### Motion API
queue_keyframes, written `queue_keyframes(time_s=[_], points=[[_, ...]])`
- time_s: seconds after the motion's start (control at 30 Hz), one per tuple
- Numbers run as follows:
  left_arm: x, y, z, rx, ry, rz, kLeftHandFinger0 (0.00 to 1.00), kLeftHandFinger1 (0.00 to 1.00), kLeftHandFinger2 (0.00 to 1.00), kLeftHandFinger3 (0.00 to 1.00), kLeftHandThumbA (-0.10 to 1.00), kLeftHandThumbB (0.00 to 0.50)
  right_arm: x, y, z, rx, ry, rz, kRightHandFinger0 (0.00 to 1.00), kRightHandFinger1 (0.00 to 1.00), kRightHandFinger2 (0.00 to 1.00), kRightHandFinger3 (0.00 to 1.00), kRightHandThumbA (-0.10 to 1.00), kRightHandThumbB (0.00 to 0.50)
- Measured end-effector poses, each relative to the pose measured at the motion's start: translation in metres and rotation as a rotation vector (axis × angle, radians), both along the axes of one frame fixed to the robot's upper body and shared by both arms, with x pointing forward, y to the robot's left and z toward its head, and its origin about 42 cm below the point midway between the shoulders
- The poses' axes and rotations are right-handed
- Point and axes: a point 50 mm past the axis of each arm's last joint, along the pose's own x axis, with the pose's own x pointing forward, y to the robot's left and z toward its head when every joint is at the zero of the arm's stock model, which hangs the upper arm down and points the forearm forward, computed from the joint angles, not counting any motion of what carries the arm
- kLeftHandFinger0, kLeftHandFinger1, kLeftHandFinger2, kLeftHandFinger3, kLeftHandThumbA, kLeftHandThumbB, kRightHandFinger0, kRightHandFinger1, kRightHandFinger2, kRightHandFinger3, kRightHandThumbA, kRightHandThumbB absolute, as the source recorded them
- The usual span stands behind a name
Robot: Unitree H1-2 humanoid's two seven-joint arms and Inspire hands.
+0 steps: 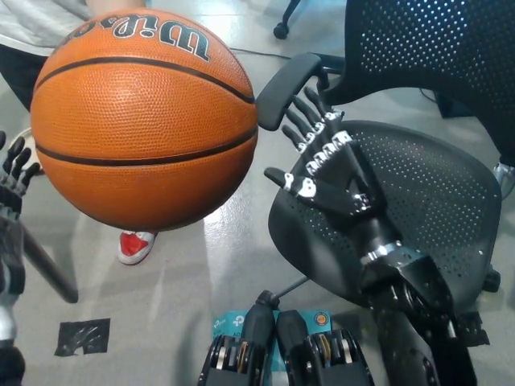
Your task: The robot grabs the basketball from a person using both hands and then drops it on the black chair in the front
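A glossy grey concrete floor (201, 265) fills the scene, marked with a scrap of black tape (84, 337) at lower left and crossed by a dark slanted leg (44, 269). A black perforated-plastic office chair (434, 193) stands at right, its armrest (290, 80) curving toward the centre. A person in a grey top (36, 20) and a red-and-white sneaker (134, 247) stands at upper left. The large orange pebbled basketball with black seams and black lettering (145, 117) is held high in the upper left, above the floor and beside the chair. The black right hand (326, 165) reaches up over the seat, fingers spread and empty, just beside the ball without touching. The black left hand (12, 189) shows at the left edge, fingers apart, near the ball's other side.
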Motion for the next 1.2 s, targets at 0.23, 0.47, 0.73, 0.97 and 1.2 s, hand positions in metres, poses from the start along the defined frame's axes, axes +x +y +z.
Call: queue_keyframes(time_s=[0.23,0.47,0.73,0.97,1.2], points=[[0.002,-0.005,0.008,0.001,0.004,-0.017,1.00,1.00,1.00,1.00,1.00,0.202,0.006,0.013,0.011,0.112,0.012,0.058,1.00,1.00,1.00,1.00,1.00,0.488],[0.002,-0.011,0.015,0.012,0.006,-0.030,1.00,1.00,1.00,1.00,1.00,0.179,-0.001,0.010,0.028,0.198,-0.028,0.123,1.00,1.00,1.00,1.00,1.00,0.488],[0.005,-0.012,0.019,0.025,0.009,-0.039,1.00,1.00,1.00,1.00,1.00,0.178,-0.012,-0.004,0.053,0.308,-0.078,0.176,1.00,1.00,1.00,1.00,1.00,0.492],[0.004,-0.014,0.020,0.026,0.009,-0.049,1.00,1.00,1.00,1.00,1.00,0.159,0.004,0.007,0.033,0.233,0.002,0.164,1.00,1.00,1.00,1.00,1.00,0.500],[0.003,-0.020,0.020,0.026,0.006,-0.063,1.00,1.00,1.00,1.00,1.00,0.165,0.029,0.032,0.014,0.057,0.053,0.124,1.00,1.00,1.00,1.00,1.00,0.441]])
